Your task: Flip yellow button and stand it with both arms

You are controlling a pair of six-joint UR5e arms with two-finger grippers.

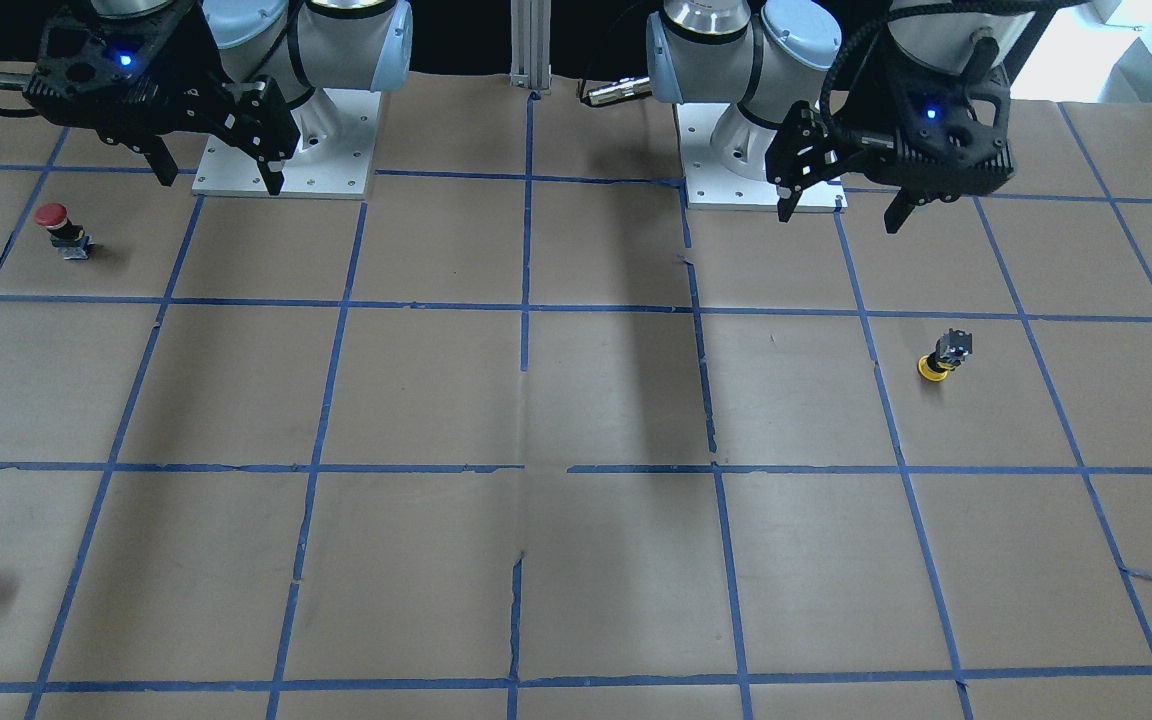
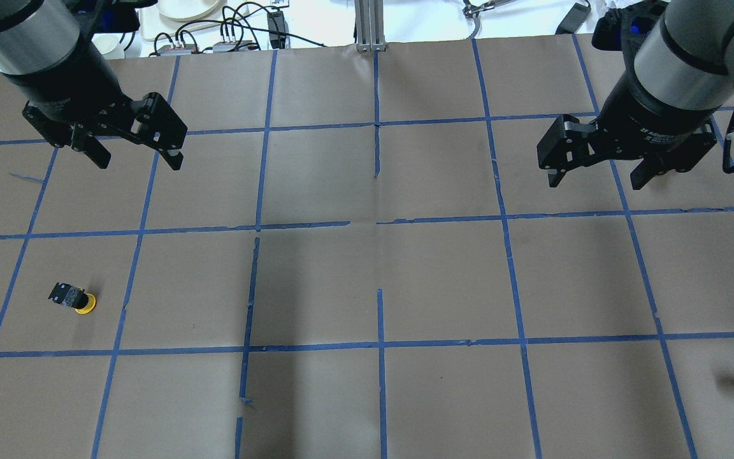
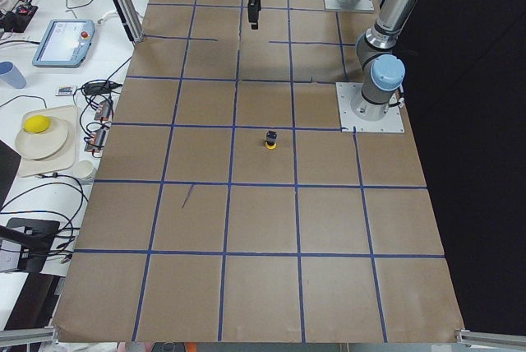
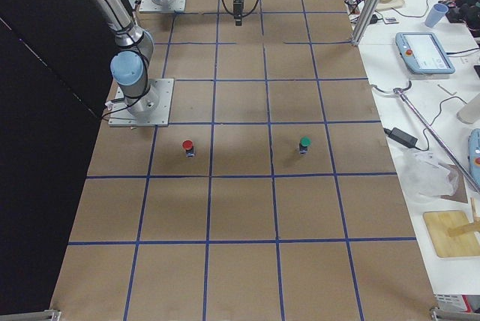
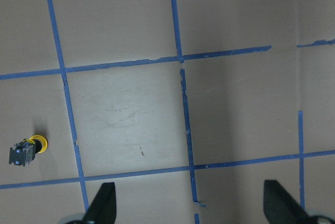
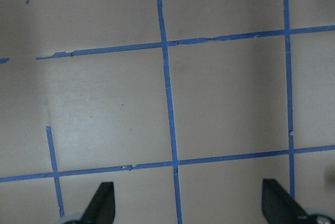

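Yellow button: alone on the brown-paper surface, at about 8 o'clock from the middle in the overhead view. Nothing touches it. It appears to rest cap down, with the black switch body on top and leaning a little (the side view shows yellow below, black above).
Left pincer: hangs above the surface with fingers spread wide and nothing between them. The button lies at roughly 7 o'clock from it in the overhead view, well apart. Its wrist camera looks straight down and catches the button at 8 o'clock near the frame edge.
Right pincer: also raised, fingers apart and empty, over the opposite half at about 2 o'clock from the middle. Its wrist view shows only tape grid.
Red-capped button: stands on the right arm's side, near that arm's base plate, and is not the target.
Step in hand: likely the start, with both arms high and clear, the left one already moving, so the cameras see the whole grid.
Why two arms: one grasp cannot invert the part. One pincer probably lifts it, the other regrips so the cap ends up on top.
Next move: the left arm needs to travel toward 7 o'clock, descend, and close on the black body.
Risk: the small top-heavy part may tip or roll on its domed cap when touched.
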